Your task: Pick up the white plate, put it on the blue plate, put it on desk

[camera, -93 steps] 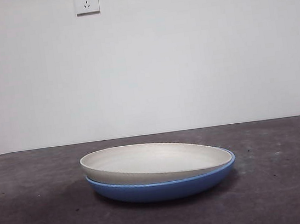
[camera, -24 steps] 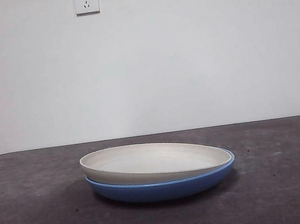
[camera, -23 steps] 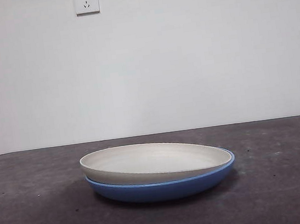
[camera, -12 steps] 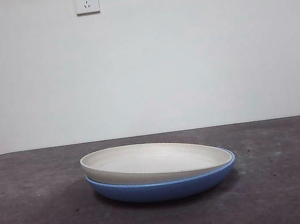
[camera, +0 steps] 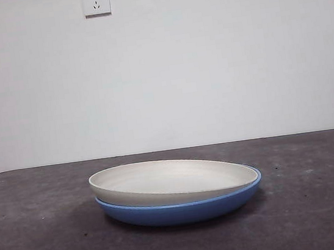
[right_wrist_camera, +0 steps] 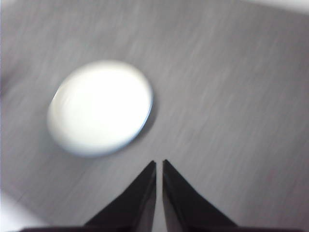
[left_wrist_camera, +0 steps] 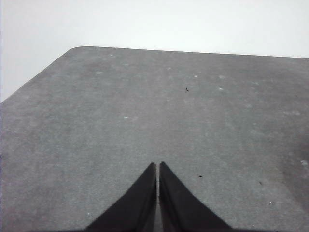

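White plate [camera: 171, 180]: cream, matte, nested in the blue plate [camera: 181, 211] and tilted, one side of its rim raised above the blue rim, the other seated low. Blue plate: glossy, flat on the tabletop [camera: 46, 239], well in from every edge that shows. Right end effector [right_wrist_camera: 159, 166]: above the tabletop, apart from the stack, jaws together and holding nothing; its blurred wrist view shows the white plate with a thin blue crescent along one side. Left end effector [left_wrist_camera: 158, 168]: jaws together, nothing held, over bare tabletop near a rounded corner. Wall socket [camera: 96, 0]: on the white wall behind.
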Robot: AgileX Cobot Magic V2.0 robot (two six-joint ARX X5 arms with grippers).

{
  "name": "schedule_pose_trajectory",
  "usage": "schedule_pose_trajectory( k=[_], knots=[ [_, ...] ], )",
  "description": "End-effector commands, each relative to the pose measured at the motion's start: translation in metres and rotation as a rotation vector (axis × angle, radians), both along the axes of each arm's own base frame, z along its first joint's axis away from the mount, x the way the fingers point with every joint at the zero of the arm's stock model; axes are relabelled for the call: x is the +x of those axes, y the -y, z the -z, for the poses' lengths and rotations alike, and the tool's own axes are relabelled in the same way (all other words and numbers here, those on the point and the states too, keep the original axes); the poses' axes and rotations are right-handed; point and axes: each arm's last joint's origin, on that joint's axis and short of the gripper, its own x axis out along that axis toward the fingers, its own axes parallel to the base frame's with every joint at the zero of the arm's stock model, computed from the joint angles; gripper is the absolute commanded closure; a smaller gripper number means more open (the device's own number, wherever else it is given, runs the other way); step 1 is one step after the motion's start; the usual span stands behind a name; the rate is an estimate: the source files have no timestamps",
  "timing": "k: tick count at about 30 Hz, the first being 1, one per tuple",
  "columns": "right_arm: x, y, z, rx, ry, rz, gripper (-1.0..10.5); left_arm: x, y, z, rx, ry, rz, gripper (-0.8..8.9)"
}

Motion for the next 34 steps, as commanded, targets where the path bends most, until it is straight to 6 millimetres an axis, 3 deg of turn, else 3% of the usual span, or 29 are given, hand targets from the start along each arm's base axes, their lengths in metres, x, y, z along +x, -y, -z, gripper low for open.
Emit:
schedule_pose_trajectory(
  k=[1,6,11,15,24,34],
  knots=[
    [0.018,-0.001,0.017,0.005,0.217,0.042,9.3,0.001,0.000,0.007,-0.001,-0.024,-0.004,8.03],
    [0.040,0.004,0.079,0.049,0.425,0.178,9.3,0.001,0.000,0.007,-0.001,-0.023,-0.004,8.02],
    [0.051,0.008,0.140,0.051,0.522,0.238,9.3,0.001,0.000,0.007,-0.001,-0.024,-0.003,8.02],
    [0.055,0.010,0.171,0.030,0.514,0.308,9.3,0.001,0.000,0.007,-0.001,-0.023,-0.004,8.02],
    [0.059,0.014,0.202,-0.027,0.422,0.419,9.3,0.001,0.000,0.007,-0.001,-0.024,-0.004,8.02],
    [0.058,0.016,0.209,-0.068,0.357,0.479,9.3,0.001,0.000,0.007,-0.001,-0.023,-0.004,8.02]
  ],
)
